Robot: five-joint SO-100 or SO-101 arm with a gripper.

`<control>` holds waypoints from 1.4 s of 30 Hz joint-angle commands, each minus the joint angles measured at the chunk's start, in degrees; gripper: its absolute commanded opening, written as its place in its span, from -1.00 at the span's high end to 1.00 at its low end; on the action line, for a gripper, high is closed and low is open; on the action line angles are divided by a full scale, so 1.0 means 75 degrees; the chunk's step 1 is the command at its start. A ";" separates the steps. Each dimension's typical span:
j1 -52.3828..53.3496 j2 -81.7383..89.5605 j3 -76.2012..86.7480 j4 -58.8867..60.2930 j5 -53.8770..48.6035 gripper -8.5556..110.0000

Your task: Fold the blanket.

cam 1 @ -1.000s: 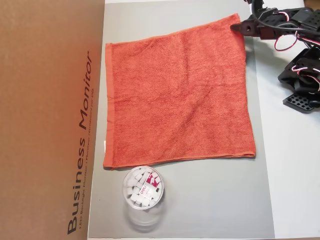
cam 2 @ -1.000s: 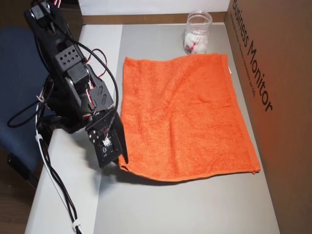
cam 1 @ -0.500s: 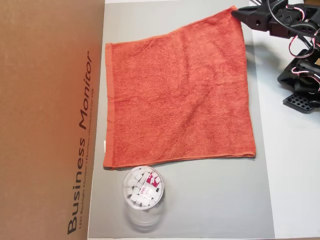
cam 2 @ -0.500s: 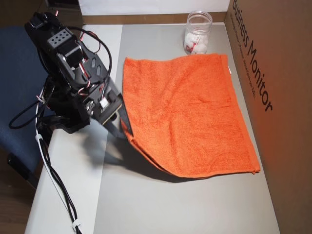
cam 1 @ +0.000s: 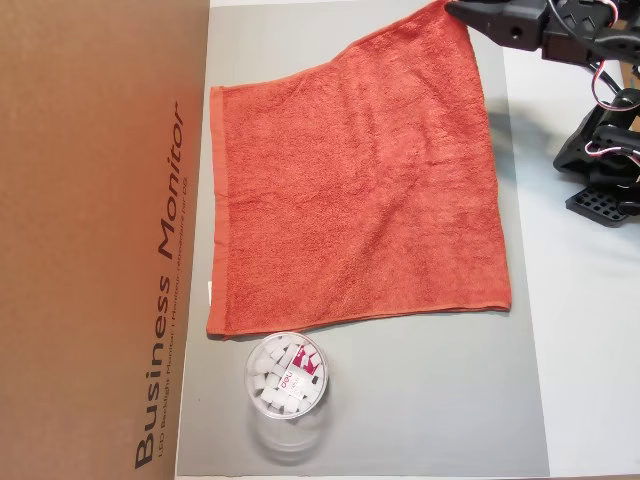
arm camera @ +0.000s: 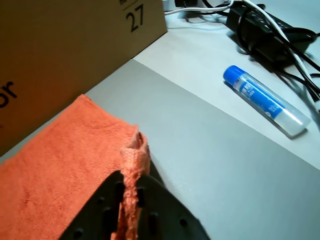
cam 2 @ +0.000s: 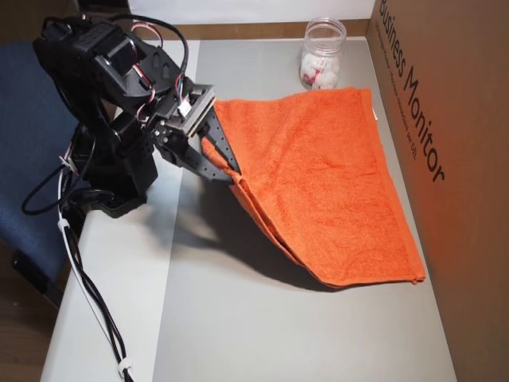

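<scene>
We see gripper (cam 2: 236,178) pinching blanket (cam 1: 360,190) corner, lifted off desk (cam 2: 262,334); raised edge runs diagonally, likely pointing toward cardboard box (cam 1: 100,240).

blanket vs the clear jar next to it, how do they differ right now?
The blanket is orange-red, soft and much larger; the jar is clear, rigid and small, with white pieces inside. The blanket is pinched at one corner by the tool and partly lifted off the mat, while the jar stands upright, untouched. The blanket mostly lies spread flat; the jar is a round upright shape. Both sit on the grey mat beside the cardboard box.
</scene>
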 commanded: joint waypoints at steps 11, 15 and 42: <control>-0.0984 -0.2098 -0.2484 -0.0105 0.0035 0.86; -0.1395 -0.2496 -0.2906 -0.0105 0.0035 0.86; -0.3891 -0.5707 -0.5930 -0.0117 -0.1512 0.86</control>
